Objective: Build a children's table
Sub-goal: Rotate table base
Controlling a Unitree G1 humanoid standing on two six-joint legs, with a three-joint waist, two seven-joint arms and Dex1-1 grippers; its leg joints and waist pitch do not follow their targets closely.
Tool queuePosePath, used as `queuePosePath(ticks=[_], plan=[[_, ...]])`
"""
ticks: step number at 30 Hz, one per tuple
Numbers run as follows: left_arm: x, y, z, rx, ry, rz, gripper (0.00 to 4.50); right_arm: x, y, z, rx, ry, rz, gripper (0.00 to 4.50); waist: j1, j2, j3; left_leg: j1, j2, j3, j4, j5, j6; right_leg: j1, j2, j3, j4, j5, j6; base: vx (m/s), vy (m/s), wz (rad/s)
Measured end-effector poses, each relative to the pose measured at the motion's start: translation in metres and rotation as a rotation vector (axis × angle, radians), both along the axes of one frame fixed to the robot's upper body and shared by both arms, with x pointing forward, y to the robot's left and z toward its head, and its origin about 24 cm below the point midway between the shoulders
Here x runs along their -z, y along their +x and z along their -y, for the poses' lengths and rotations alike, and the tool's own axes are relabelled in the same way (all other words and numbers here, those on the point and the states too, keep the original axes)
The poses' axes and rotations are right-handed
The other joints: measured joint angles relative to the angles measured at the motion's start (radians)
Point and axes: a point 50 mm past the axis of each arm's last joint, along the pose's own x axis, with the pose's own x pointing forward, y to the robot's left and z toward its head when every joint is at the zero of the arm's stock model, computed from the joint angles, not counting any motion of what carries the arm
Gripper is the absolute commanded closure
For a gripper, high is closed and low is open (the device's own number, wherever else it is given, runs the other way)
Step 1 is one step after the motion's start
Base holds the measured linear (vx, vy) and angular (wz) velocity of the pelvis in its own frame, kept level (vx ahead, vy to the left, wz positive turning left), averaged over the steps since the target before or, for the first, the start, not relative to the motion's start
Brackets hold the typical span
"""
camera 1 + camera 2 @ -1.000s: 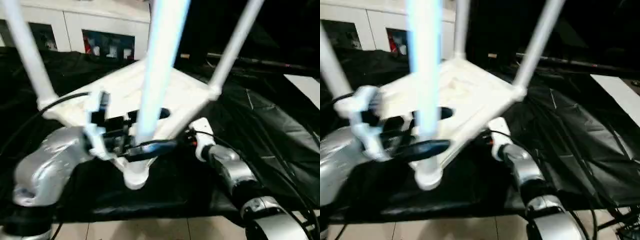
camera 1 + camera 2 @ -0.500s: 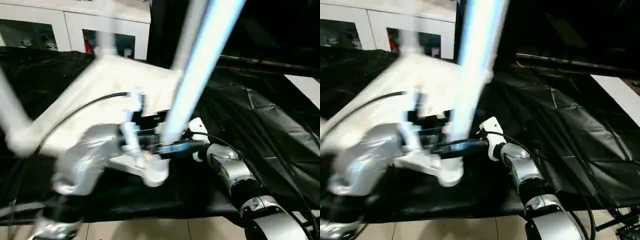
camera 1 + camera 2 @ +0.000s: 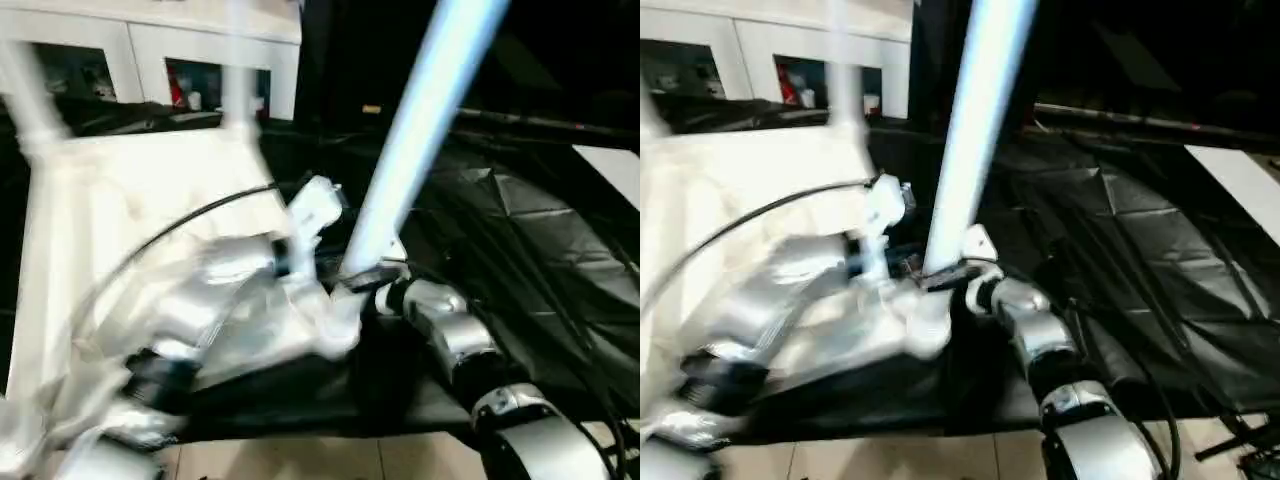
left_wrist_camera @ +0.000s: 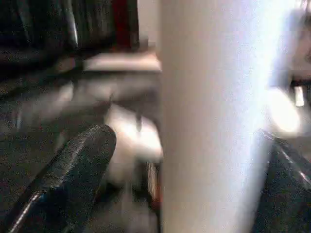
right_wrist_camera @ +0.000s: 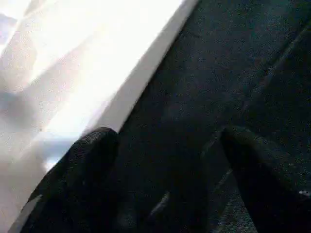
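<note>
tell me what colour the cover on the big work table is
Black cover, best seen in the right eye view.

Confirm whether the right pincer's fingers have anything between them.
No: in the right wrist view the right pincer stands open with only black table cover between its fingers.

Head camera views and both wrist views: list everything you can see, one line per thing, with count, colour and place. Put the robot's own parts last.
Children's table: one, white, upside down on the black cover, at picture left.
Table legs: three in view, white; the nearest leg rises between the two arms, two more blurred ones at the far side.
Work table cover: one, black, wrinkled, under everything.
Cabinet: one, white with glass doors, at the back.
Floor: light tiles, along the near edge.
Left gripper: black fingers on either side of the nearest leg; whether they grip it cannot be told.
Right gripper: black fingers open, over the black cover beside the white tabletop.
Forearms: two, silver.
</note>
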Motion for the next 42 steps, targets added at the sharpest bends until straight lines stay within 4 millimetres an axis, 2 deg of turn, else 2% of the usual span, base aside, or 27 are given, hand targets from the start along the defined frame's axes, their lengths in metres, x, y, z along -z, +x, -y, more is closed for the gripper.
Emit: queuePosePath(ticks=[4,9,10,12,18,21,22,26,28,31,38,42], plan=[[0.013,-0.009,-0.022,0.004,0.117,-0.062,0.03,-0.004,0.000,0.009,-0.001,-0.004,0.024,0.63,0.016,0.002,0.001,-0.001,0.000,0.002,0.000,0.000,0.000,-0.003,0.000,0.000,-0.001,0.002,-0.004,0.000,0.000,0.00],[0.028,-0.029,-0.034,0.027,0.283,-0.159,0.03,-0.001,-0.009,0.028,-0.021,-0.043,0.032,0.63,0.034,0.002,0.002,-0.001,0.000,0.003,0.000,0.000,0.000,-0.003,0.000,0.000,0.000,0.002,-0.005,0.000,0.000,0.00],[0.032,-0.032,-0.034,0.020,0.302,-0.189,0.20,0.000,-0.011,0.032,-0.020,-0.051,0.025,0.63,0.034,0.002,0.002,0.000,0.000,0.003,0.000,0.000,0.000,-0.002,-0.001,0.000,0.000,0.002,-0.005,0.000,0.000,0.00],[0.034,-0.035,-0.032,0.008,0.330,-0.221,0.20,0.000,-0.013,0.040,-0.022,-0.085,0.020,0.63,0.034,0.002,0.002,0.000,0.000,0.003,0.001,0.001,-0.001,-0.002,-0.001,0.000,0.000,0.001,-0.002,0.000,0.000,0.00],[0.037,-0.041,-0.028,-0.012,0.417,-0.264,0.92,-0.008,-0.019,0.067,-0.045,-0.174,0.025,0.63,0.031,0.002,0.002,0.000,0.000,0.002,0.001,0.001,-0.001,0.001,0.000,0.000,0.000,0.000,0.001,0.000,0.000,0.00],[0.040,-0.040,-0.036,-0.082,0.491,-0.281,1.05,-0.014,-0.027,0.081,-0.103,-0.229,0.015,0.63,0.031,0.003,0.003,-0.001,0.000,0.001,0.001,0.001,-0.001,0.000,0.000,0.000,-0.001,-0.001,0.001,0.000,0.000,0.00],[0.041,-0.039,-0.039,-0.107,0.514,-0.286,1.28,-0.017,-0.030,0.082,-0.137,-0.243,0.015,0.63,0.030,0.004,0.003,-0.002,0.000,0.001,0.000,0.001,-0.001,0.000,0.000,0.000,-0.001,-0.001,0.001,0.000,0.000,0.00],[0.043,-0.038,-0.044,-0.178,0.583,-0.293,1.48,-0.029,-0.050,0.082,-0.314,-0.259,-0.015,0.63,0.033,0.004,0.003,-0.002,0.000,0.001,-0.001,0.000,0.000,0.001,0.000,-0.001,-0.003,-0.001,0.002,0.000,0.000,0.00],[0.043,-0.038,-0.046,-0.194,0.599,-0.303,1.81,-0.036,-0.058,0.081,-0.395,-0.263,-0.032,0.63,0.034,0.004,0.003,-0.002,0.000,0.001,0.000,0.000,0.000,0.001,0.000,-0.001,-0.003,-0.001,0.002,0.000,0.000,0.00],[0.044,-0.038,-0.047,-0.207,0.612,-0.312,1.90,-0.044,-0.065,0.080,-0.469,-0.267,-0.051,0.63,0.034,0.004,0.003,-0.001,0.000,0.000,0.000,0.000,0.000,0.001,0.000,-0.001,-0.003,-0.001,0.002,0.000,0.000,0.00],[0.043,-0.039,-0.045,-0.215,0.615,-0.317,2.71,-0.053,-0.070,0.077,-0.508,-0.275,-0.073,0.63,0.038,0.004,0.003,-0.001,0.000,0.000,0.000,0.000,0.000,0.002,0.000,-0.001,-0.003,-0.001,0.002,0.000,0.000,0.00],[0.044,-0.039,-0.042,-0.197,0.611,-0.301,2.88,-0.053,-0.073,0.074,-0.519,-0.277,-0.082,0.63,0.043,0.004,0.003,-0.001,0.000,0.000,0.000,0.001,0.000,0.002,0.000,-0.001,-0.003,-0.001,0.002,0.000,0.000,0.00]])
